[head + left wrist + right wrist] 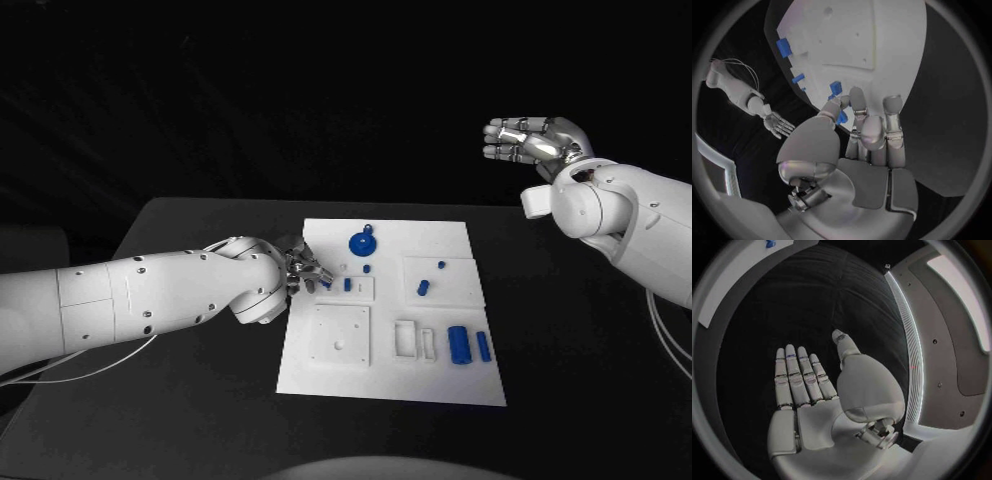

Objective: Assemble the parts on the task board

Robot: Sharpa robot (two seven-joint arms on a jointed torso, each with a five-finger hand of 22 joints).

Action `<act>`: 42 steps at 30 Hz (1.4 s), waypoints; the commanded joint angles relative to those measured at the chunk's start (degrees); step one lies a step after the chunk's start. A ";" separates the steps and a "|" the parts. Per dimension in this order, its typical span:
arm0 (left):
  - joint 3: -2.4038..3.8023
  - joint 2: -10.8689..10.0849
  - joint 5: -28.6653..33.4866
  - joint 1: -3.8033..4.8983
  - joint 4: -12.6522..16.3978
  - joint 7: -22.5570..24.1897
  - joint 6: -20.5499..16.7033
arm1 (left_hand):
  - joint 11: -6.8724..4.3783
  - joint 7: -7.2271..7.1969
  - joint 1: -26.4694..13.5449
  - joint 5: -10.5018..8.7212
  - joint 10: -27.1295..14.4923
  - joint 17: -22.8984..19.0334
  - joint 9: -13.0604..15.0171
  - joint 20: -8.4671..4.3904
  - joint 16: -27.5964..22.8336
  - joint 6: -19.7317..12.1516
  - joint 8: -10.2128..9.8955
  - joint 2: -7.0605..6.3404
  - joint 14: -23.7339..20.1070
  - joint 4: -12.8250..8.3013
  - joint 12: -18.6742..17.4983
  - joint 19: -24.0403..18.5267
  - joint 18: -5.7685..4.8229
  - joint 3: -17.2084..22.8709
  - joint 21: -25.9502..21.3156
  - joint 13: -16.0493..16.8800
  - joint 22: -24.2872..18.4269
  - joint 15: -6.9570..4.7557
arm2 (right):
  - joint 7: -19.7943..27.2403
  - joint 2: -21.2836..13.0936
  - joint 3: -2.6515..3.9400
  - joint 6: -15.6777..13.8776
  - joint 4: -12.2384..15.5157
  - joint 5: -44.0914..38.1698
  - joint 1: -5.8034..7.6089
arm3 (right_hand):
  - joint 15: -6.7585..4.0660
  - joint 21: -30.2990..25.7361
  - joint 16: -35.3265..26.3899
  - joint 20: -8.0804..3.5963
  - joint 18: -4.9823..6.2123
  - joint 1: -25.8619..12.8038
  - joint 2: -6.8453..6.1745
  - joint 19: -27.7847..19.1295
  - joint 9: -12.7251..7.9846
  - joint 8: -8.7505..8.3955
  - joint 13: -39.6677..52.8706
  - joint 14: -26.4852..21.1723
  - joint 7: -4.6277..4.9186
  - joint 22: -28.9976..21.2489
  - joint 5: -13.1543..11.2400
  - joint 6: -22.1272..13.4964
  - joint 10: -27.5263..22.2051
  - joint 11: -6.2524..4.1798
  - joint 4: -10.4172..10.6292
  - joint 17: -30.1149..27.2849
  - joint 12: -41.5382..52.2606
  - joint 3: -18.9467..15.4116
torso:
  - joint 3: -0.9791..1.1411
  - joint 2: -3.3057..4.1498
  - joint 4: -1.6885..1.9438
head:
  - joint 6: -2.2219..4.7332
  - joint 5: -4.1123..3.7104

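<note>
The left hand [303,272] pinches a small blue part [841,116] at the task board [433,385] edge, the other blue parts just past its fingertips. The right hand [537,140] hangs well apart with flat fingers, holding nothing (no readable writing anywhere).

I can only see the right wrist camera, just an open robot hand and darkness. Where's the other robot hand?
Observer: The left robot hand is at the left edge of the white board.
Operator: Is it holding something?
Observer: Its fingertips are at a small blue piece; I can't tell if it's gripped.
Operator: Any more pieces?
Observer: Yes, a big blue cylinder lies near the board's right edge.
</note>
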 commanded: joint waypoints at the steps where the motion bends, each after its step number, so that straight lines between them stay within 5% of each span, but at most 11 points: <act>1: 0.03 0.19 0.06 -0.04 -0.03 -0.09 1.53 | -0.24 -4.94 0.69 -0.39 2.63 -0.04 -0.55 0.33 0.09 6.83 0.24 -0.04 0.29 -0.94 0.29 -0.25 -0.29 0.72 -0.41 -0.10 1.52 -0.03 | 0.03 0.04 0.03 1.69 -0.01 -0.67 0.03 | 0.12 -0.30 -0.03 0.07 -0.37 -0.33 0.26 -0.39 -0.07 -0.22 -0.06 -0.41 0.11 -0.04 0.39 -0.05 -0.20 -0.10 -0.29 0.07 -0.23 -0.10 | 0.01 0.01 -0.01 | -0.07 0.00; 42: 0.06 0.06 1.12 -0.28 -0.37 -0.84 2.80 | -0.39 -5.19 0.51 -0.78 2.66 0.50 -0.41 0.35 0.43 7.42 0.64 0.03 0.39 -0.73 0.58 -0.13 -0.39 0.64 -0.30 -0.15 1.58 0.00 | 0.17 0.41 0.03 2.08 -0.36 -1.01 0.02 | 0.14 -0.14 -0.05 0.11 -0.36 -0.65 0.56 -0.24 -0.07 -0.22 -0.05 -0.51 0.25 -0.02 0.50 0.05 0.09 -0.12 -0.27 0.06 -0.20 -0.35 | -0.01 0.06 0.03 | -0.67 -0.19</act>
